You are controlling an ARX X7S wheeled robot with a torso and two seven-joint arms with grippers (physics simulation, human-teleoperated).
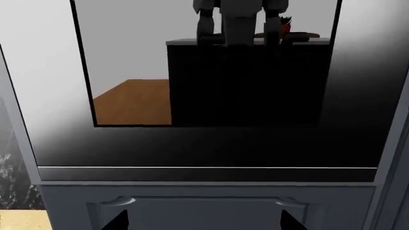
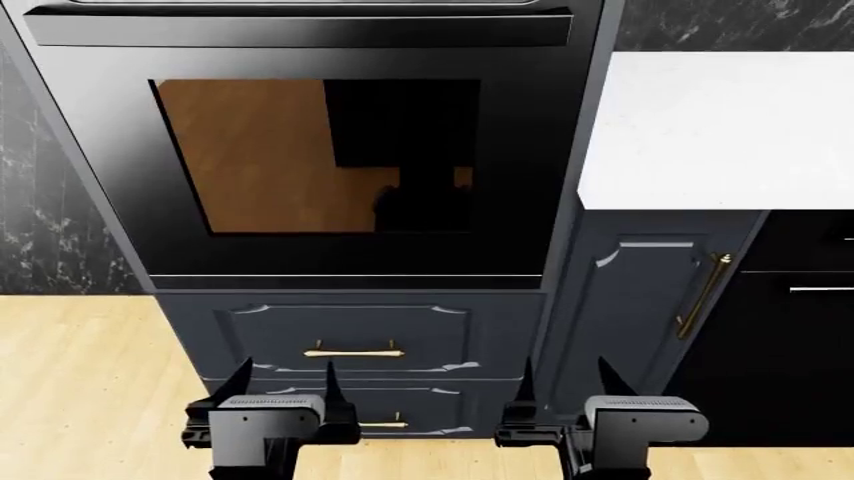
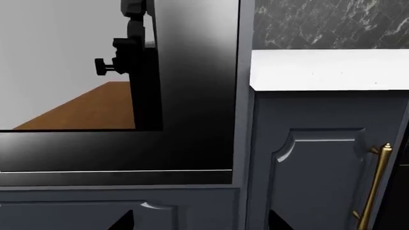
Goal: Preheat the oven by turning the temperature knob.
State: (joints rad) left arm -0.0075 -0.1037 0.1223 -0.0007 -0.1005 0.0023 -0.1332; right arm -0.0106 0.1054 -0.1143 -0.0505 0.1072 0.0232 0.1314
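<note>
The glossy black oven [image 2: 507, 150] fills the upper left of the head view, with its big glass window [image 2: 314, 155] and its handle bar [image 2: 300, 28] at the top edge. It also shows in the left wrist view [image 1: 204, 143] and in the right wrist view [image 3: 191, 96]. The temperature knob is out of view. My left gripper [image 2: 284, 385] is open and empty, low in front of the drawers. My right gripper [image 2: 567, 382] is open and empty, low in front of the cabinet door. Only the dark fingertips [image 1: 118, 221] show in the wrist views.
Dark blue drawers with brass handles [image 2: 354, 350] sit under the oven. A blue cabinet door [image 2: 641, 300] with a brass handle stands at the right, under a white countertop [image 2: 721, 130]. A black appliance [image 2: 807, 300] is at far right. Light wood floor [image 2: 80, 380] lies below.
</note>
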